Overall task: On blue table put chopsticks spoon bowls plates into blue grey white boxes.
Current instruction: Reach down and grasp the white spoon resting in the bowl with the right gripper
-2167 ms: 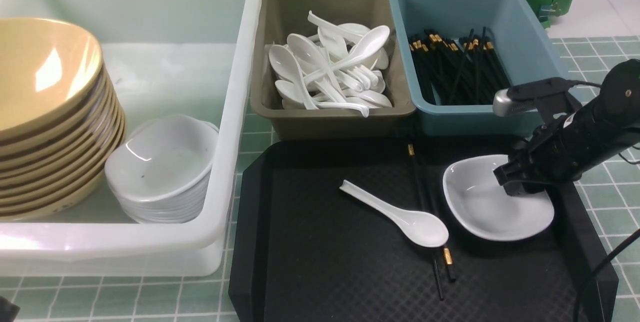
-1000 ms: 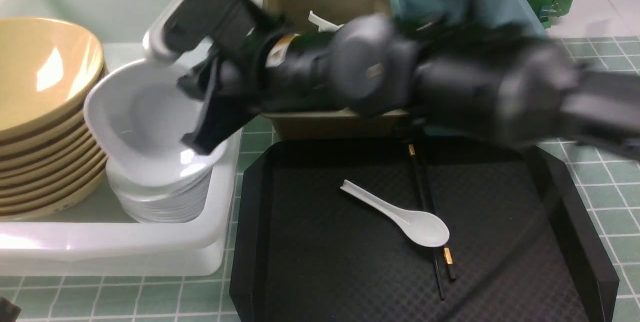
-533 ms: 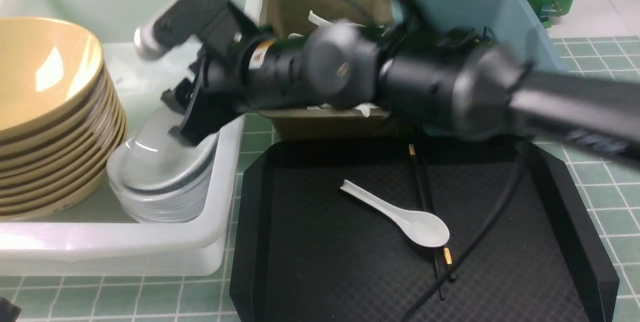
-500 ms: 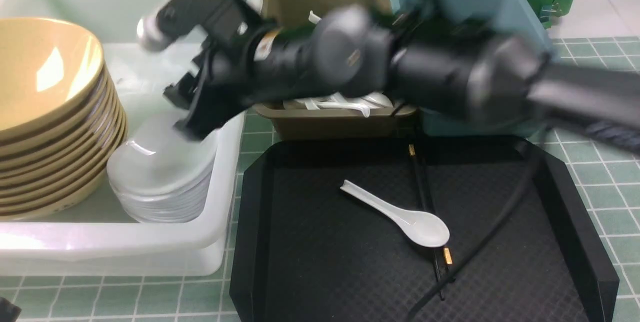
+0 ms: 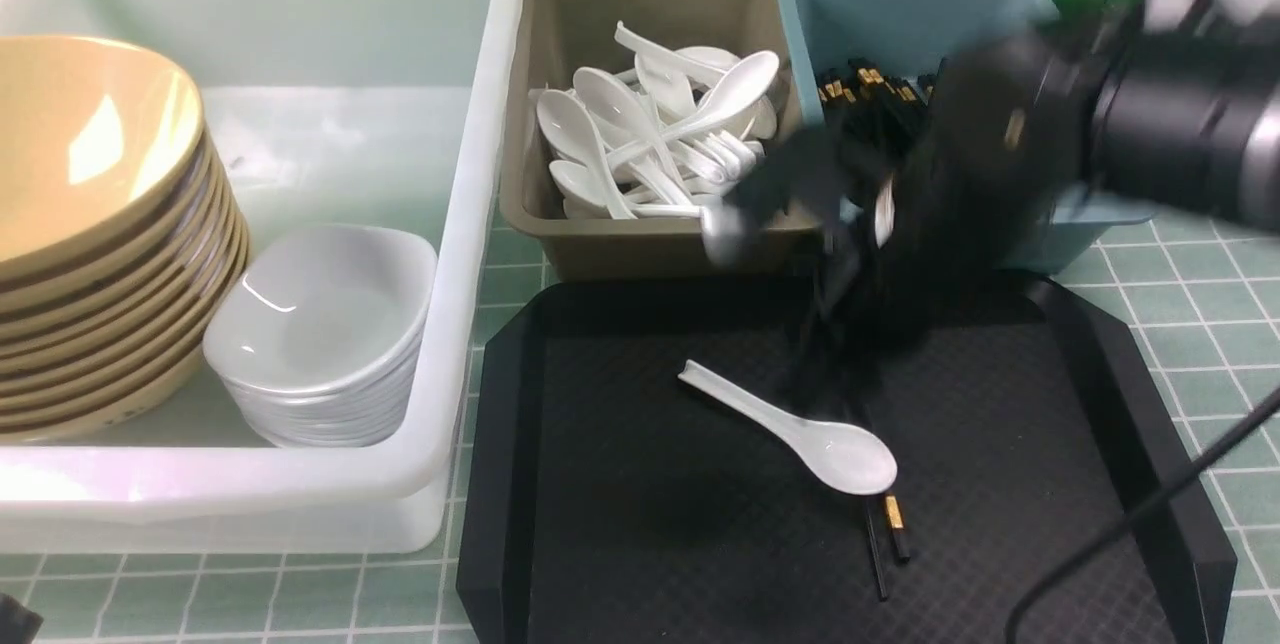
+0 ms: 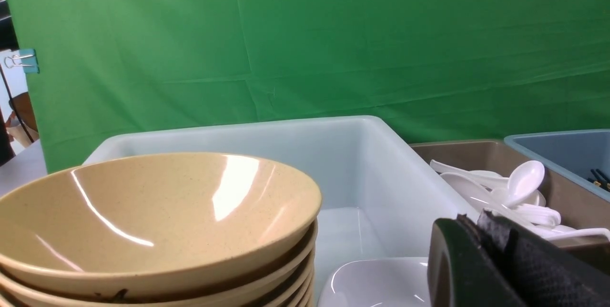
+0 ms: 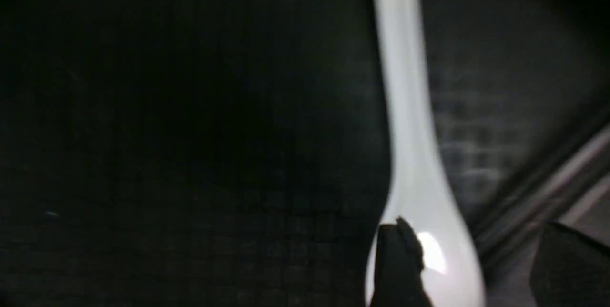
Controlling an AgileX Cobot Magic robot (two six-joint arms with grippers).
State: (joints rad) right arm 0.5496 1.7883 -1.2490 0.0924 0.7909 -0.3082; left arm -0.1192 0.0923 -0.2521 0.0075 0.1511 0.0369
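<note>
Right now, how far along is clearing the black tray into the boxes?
Done: white bowls sit stacked in the white box, spoons fill the grey box, chopsticks lie in the blue box. In hand: the right gripper, open and empty, hovers over the loose spoon on the black tray. Left: that spoon and the pair of chopsticks under it.

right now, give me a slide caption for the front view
Blurred right arm above the black tray, where a white spoon lies across a pair of chopsticks awaiting sorting.
</note>
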